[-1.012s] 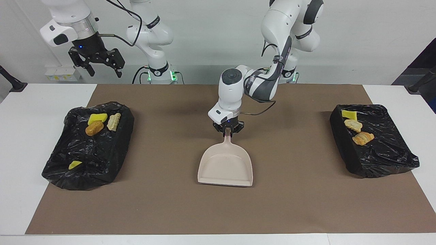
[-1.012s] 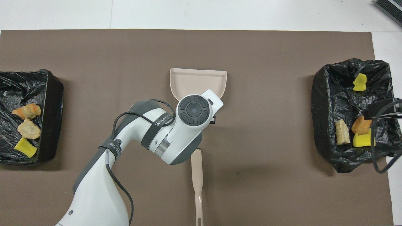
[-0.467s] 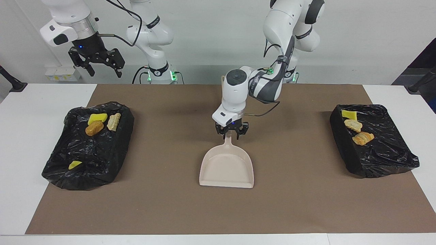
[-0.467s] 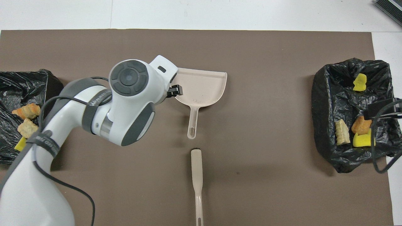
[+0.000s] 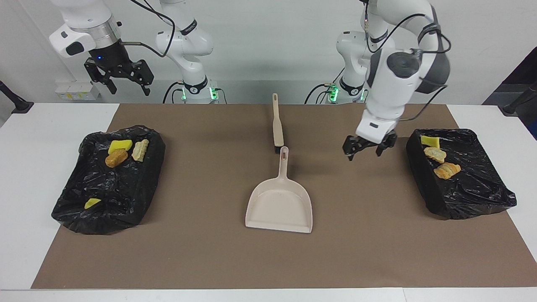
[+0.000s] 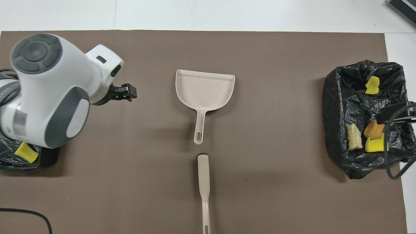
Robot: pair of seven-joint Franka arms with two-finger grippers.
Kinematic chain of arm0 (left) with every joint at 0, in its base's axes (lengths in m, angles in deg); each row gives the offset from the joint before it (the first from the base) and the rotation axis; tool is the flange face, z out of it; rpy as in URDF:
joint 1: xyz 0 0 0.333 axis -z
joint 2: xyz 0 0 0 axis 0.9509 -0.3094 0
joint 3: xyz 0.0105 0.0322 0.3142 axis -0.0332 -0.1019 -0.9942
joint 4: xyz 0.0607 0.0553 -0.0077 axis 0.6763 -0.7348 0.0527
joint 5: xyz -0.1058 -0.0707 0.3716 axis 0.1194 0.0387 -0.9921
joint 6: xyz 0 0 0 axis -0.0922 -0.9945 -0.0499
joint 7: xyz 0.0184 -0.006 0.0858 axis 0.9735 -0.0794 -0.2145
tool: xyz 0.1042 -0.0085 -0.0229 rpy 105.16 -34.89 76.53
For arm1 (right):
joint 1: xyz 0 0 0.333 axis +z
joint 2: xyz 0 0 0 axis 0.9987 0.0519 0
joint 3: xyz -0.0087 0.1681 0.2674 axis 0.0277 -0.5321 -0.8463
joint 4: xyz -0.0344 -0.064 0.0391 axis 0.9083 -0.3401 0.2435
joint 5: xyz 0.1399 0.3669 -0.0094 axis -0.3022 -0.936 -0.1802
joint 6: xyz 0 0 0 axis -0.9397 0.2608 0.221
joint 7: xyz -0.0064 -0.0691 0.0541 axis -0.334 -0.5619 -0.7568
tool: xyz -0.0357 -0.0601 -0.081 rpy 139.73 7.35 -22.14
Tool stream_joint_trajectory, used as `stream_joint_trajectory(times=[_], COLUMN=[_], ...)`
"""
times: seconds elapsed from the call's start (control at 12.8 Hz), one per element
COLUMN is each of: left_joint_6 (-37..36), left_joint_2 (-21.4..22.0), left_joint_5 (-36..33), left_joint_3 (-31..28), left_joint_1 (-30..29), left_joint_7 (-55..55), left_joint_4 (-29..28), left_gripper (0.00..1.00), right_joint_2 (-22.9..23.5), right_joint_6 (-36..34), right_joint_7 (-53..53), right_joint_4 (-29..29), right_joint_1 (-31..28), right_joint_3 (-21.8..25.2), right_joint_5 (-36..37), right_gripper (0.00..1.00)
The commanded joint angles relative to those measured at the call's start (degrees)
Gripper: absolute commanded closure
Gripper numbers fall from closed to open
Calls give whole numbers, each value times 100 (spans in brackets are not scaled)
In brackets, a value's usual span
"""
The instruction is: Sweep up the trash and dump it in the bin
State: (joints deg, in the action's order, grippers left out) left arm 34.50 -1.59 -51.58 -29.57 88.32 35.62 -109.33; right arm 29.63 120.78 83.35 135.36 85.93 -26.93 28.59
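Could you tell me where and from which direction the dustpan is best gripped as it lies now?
Probably by its handle, coming straight down: the dustpan lies flat on the mat, and the narrow handle points toward the robots, clear of the brush.

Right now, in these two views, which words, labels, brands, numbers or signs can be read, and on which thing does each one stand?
None can be read.
The beige dustpan, the beige brush and the black bin bags carry no print.
The left arm and right arm show no legible lettering from either view.
White boxes at the wall: any marks too small to read.
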Motion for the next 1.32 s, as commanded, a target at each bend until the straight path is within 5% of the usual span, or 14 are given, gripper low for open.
stream_joint_trajectory(times=[0.0,0.47,0.86,1.25], left_joint_6=[-316,-641,-1872,-2145], left_joint_2=[448,853,897,1379], left_joint_5=[59,59,-11,112], left_joint_3=[60,52,17,244], left_joint_1=[-472,-1159,-1220,-1247], left_joint_7=[676,1680,1996,1944], left_joint_4=[-295,-164,873,787], left_gripper=[0,0,0,0], right_joint_2=[-86,-78,-86,-78], right_joint_6=[-56,-56,-56,-56], right_joint_7=[-113,-113,-113,-113], right_joint_4=[55,55,55,55], right_joint_1=[-23,-23,-23,-23], right_joint_3=[-1,-1,-1,-1], right_joint_5=[-101,-101,-101,-101], right_gripper=[0,0,0,0])
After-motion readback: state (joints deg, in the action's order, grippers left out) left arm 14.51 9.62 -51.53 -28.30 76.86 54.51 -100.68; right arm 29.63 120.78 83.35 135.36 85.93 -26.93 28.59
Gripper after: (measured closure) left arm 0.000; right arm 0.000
